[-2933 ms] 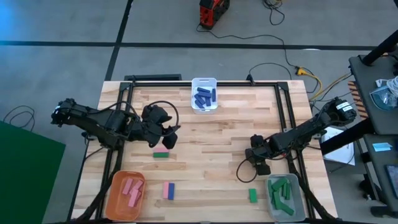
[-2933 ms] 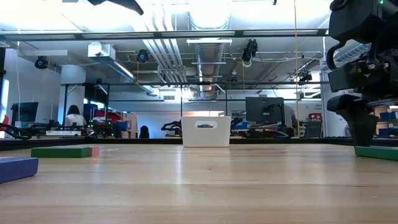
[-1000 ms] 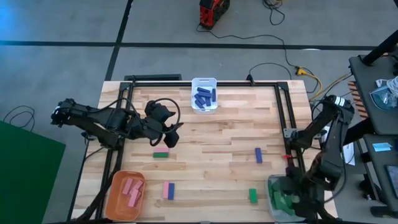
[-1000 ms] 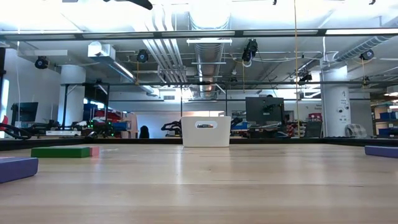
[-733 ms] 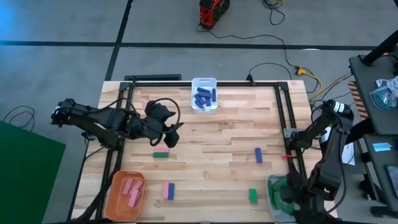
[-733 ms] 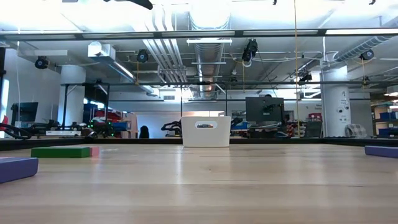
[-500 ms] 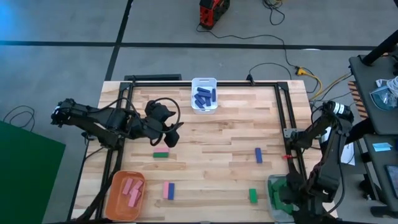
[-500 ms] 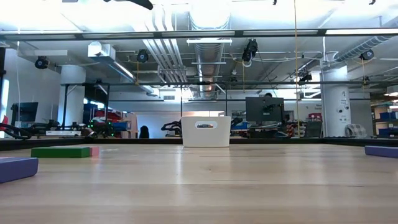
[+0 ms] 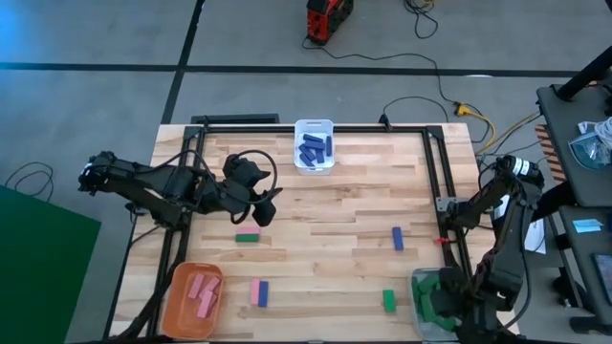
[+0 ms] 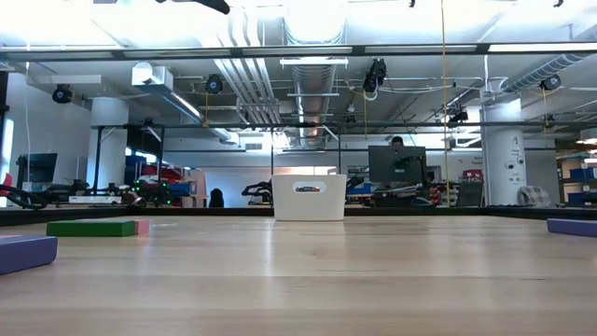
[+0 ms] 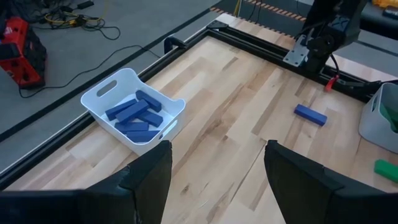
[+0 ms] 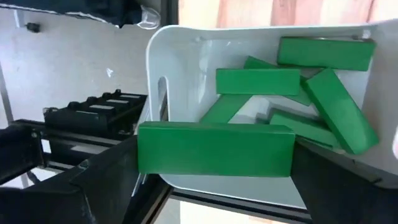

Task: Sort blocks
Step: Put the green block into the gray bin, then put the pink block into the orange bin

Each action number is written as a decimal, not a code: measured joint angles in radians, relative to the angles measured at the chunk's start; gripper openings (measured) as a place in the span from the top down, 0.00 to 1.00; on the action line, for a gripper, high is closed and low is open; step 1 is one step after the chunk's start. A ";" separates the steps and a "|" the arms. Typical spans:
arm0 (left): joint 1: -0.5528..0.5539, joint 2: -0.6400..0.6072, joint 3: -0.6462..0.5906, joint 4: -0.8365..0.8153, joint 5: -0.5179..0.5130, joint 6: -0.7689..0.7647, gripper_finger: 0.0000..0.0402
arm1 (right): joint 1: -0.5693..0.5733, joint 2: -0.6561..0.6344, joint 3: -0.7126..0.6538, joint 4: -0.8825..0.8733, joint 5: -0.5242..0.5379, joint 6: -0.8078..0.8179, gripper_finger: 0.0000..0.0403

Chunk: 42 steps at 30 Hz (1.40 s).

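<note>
- Two arms in view: the right gripper (image 12: 214, 186) is over the grey bin (image 9: 422, 284) at the near right corner of the table (image 9: 335, 205), clamped on a green block (image 12: 215, 149) held level just above the bin's rim.
- Grey bin already holds several green blocks (image 12: 258, 81) lying at mixed angles.
- Left gripper (image 9: 260, 204) hangs over the left-middle of the table, fingers (image 11: 149, 180) spread apart, nothing between them.
- White bin (image 9: 314, 145) at the far middle edge holds a pile of blue blocks (image 9: 315, 148).
- Orange bin (image 9: 193, 300) at the near left corner holds pink blocks (image 9: 201, 291).
- Loose on the table: a green block (image 9: 248, 238) just near of the left gripper; a pink block (image 9: 254, 291) and a blue block (image 9: 264, 293) touching side by side, right of the orange bin; a lone blue block (image 9: 397, 239) right of centre; a green block (image 9: 388, 300) just left of the grey bin.
- Low view: right gripper not visible, only the tip of the left one at the top edge, the white bin and blocks at the table edges.
</note>
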 joint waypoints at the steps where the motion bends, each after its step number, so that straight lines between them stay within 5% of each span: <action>1: 0.000 0.000 0.000 0.001 0.000 0.000 0.42 | 0.000 0.000 0.000 -0.005 0.000 0.006 0.07; 17: 0.000 0.000 0.000 0.004 0.002 -0.022 0.42 | -0.040 -0.049 0.061 -0.028 0.050 -0.049 0.02; 30: 0.001 0.000 0.000 -0.033 0.233 -0.043 0.42 | -0.413 -0.194 0.072 -0.112 0.339 -0.263 0.02; 35: 0.000 0.000 0.000 -0.140 0.275 -0.175 0.42 | -0.596 -0.197 0.072 -0.082 0.345 -0.319 0.02; 42: 0.008 0.010 0.000 -0.310 0.317 -0.594 0.42 | -0.767 -0.196 0.071 0.013 0.347 -0.345 0.02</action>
